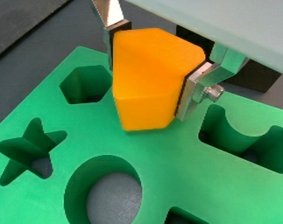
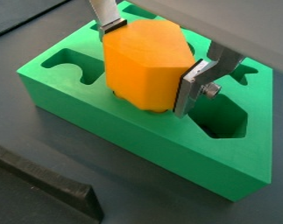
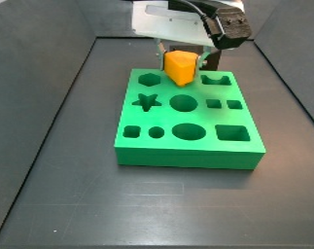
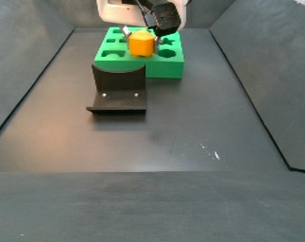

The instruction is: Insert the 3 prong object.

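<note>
My gripper (image 1: 152,74) is shut on the orange 3 prong object (image 1: 150,83), with one silver finger (image 1: 193,94) on each flat side. The object stands upright over the far middle of the green board (image 1: 167,153), between a hexagon hole (image 1: 85,85) and a notched hole (image 1: 243,136). Its lower end is at the board's surface and the prongs are hidden beneath the body. The gripper (image 2: 150,63) and object (image 2: 144,66) also show in both side views, gripper (image 3: 188,51) over object (image 3: 182,67), and gripper (image 4: 149,34) over object (image 4: 142,44).
The board (image 3: 205,154) has several shaped holes, including a star (image 1: 26,149) and a round one (image 1: 109,192). The dark fixture (image 4: 117,99) stands on the floor next to the board (image 4: 167,64); its edge (image 2: 50,185) shows in a wrist view. Grey walls ring the floor.
</note>
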